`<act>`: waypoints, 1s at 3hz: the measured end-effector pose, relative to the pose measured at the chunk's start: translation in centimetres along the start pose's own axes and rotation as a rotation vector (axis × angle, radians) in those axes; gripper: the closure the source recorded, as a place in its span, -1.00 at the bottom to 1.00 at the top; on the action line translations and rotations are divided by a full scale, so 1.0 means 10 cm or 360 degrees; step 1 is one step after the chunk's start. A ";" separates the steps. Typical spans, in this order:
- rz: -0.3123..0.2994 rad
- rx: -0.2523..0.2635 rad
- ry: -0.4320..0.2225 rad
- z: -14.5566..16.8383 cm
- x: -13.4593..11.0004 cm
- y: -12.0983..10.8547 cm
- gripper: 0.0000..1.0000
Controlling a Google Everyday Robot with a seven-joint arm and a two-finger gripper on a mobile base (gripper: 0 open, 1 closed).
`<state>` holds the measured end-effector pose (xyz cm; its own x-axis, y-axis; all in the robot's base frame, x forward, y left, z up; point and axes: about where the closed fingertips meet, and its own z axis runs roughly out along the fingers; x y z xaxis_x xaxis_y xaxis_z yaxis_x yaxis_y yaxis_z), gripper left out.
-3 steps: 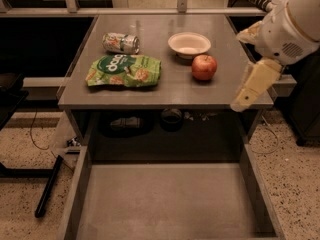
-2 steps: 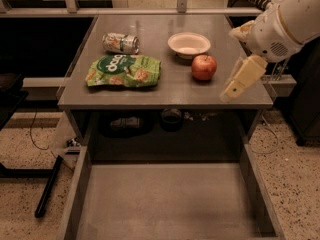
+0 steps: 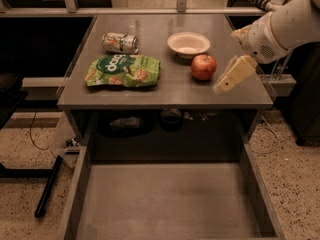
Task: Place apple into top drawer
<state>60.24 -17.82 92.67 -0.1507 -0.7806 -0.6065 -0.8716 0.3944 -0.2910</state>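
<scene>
The red apple (image 3: 203, 66) sits on the grey tabletop (image 3: 170, 89), just in front of the white bowl (image 3: 188, 44). My gripper (image 3: 232, 76) hangs from the white arm at the right, a little to the right of the apple and well above the tabletop, not touching it. The top drawer (image 3: 167, 204) is pulled out at the front below the table; its flat grey bottom holds nothing.
A green snack bag (image 3: 123, 70) lies on the table's left half, with a tipped can (image 3: 120, 42) behind it. Dark items (image 3: 171, 118) sit on the shelf under the tabletop. A black pole (image 3: 48, 186) lies on the floor at left.
My gripper has moved left and toward the table, from beyond its right edge to close beside the apple. The apple and the drawer have not moved.
</scene>
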 end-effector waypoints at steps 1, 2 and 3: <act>0.0088 0.0103 0.0014 0.04 0.24 -0.28 -1.00; 0.0116 0.0113 -0.0037 0.13 0.26 -0.45 -1.00; 0.0068 0.0058 -0.0133 0.23 0.03 -0.44 -1.00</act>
<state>65.14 -18.65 92.06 -0.1464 -0.7203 -0.6781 -0.8477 0.4446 -0.2894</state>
